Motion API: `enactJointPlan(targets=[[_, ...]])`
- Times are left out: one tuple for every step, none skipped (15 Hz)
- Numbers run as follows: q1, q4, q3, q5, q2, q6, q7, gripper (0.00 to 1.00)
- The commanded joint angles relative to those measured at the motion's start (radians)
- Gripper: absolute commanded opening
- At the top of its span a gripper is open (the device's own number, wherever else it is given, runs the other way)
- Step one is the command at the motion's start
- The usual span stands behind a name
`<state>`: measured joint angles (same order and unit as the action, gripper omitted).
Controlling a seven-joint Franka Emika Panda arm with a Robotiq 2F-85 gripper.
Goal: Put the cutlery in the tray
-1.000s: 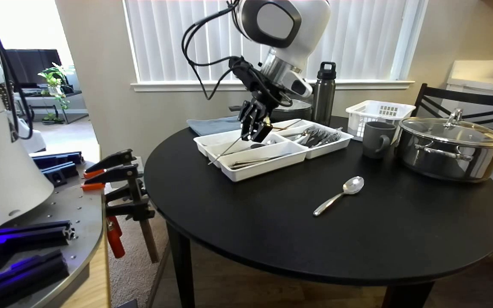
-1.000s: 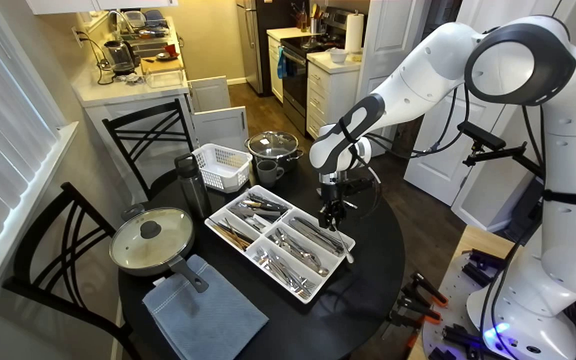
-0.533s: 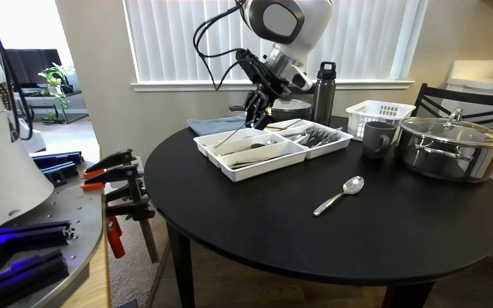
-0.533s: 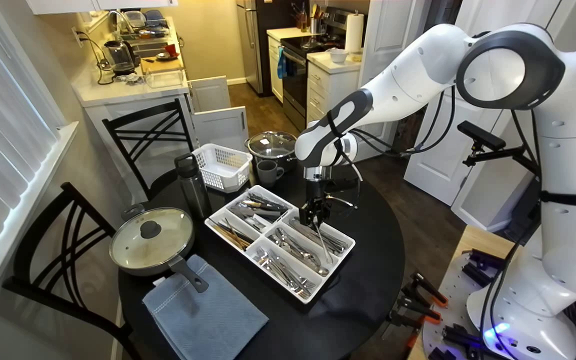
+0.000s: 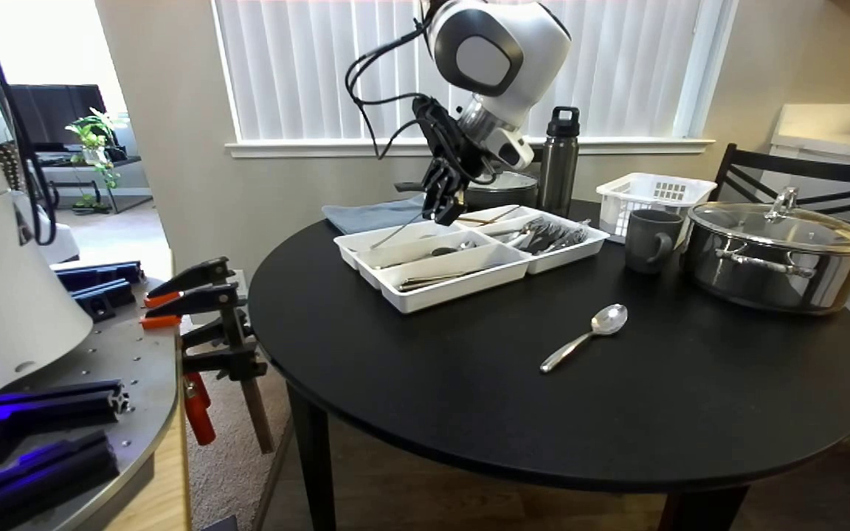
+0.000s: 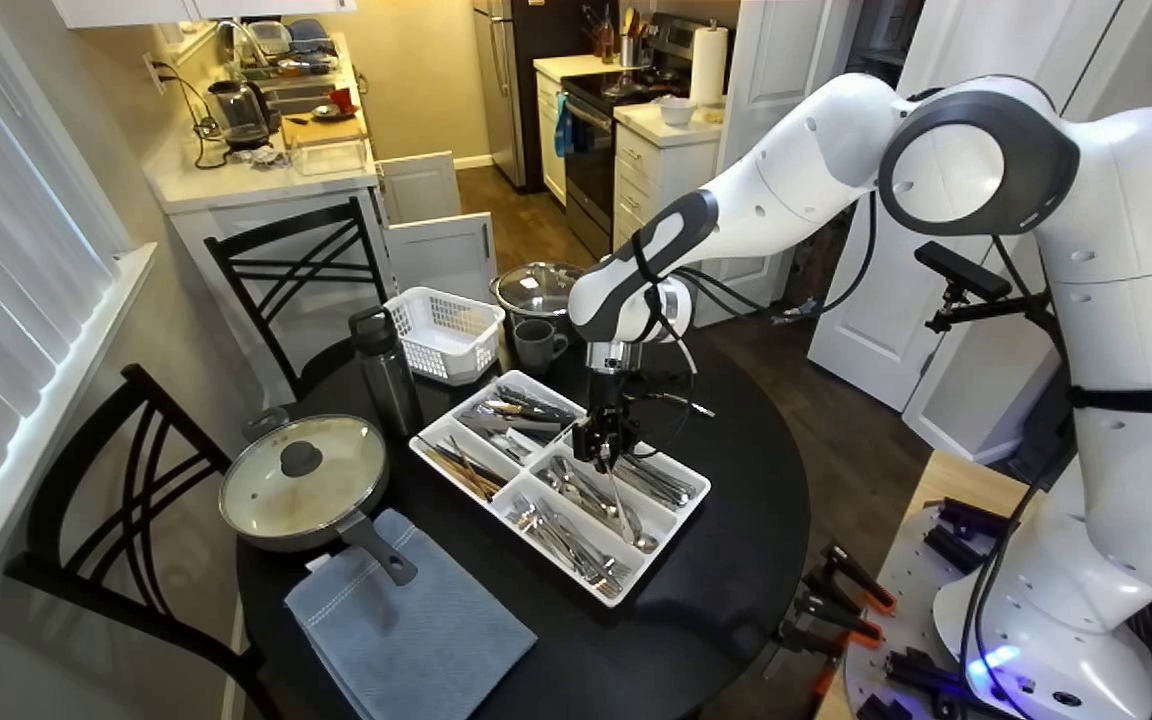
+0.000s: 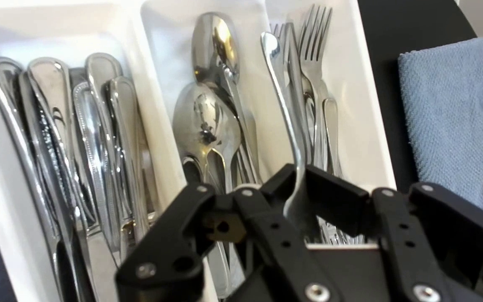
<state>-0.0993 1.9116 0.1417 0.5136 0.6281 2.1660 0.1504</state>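
Gripper (image 7: 305, 184): narrow, fingertips clamped on one slim silver utensil (image 7: 285, 109). It is on the only arm (image 6: 786, 180), so no other hand is nearer.
Held utensil: spoon or fork, cannot be told. The free end runs out ahead of the fingertips and, in both exterior views, slopes down toward the end of the tray (image 5: 462, 287) nearest the robot's base (image 5: 4, 295).
Divider (image 7: 268, 126): in the wrist view the utensil's long axis is nearly parallel to it. The coming release is judged to turn on this.
Fork compartment (image 7: 363, 147): the utensil shows against its divider side, just beside the spoon compartment (image 7: 174, 25). Which lies directly beneath cannot be told; lowering off line risks landing on the divider.
Blue cloth (image 7: 455, 113): past the fork side.
Loose spoon (image 5: 599, 327): on the table (image 5: 432, 383), outside the tray's opposite side, well apart from the gripper, bowl end nearer the mug (image 5: 650, 243). Likely a later pickup.
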Motion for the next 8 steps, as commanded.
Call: enactJointPlan(targets=[[0.001,-0.039,0.015,0.031,0.034,-0.037,-0.017,0.02],[0.001,-0.045,0.019,0.032,0.041,-0.040,-0.015,0.02],[0.002,-0.048,0.023,0.032,0.046,-0.039,-0.012,0.02],[0.002,-0.051,0.028,0.033,0.051,-0.038,-0.009,0.02],[0.002,-0.054,0.032,0.034,0.056,-0.037,-0.007,0.02],[0.001,-0.057,0.039,0.036,0.061,-0.036,-0.001,0.02],[0.001,-0.060,0.046,0.039,0.065,-0.036,0.005,0.02],[0.002,-0.062,0.052,0.039,0.069,-0.034,0.010,0.02]])
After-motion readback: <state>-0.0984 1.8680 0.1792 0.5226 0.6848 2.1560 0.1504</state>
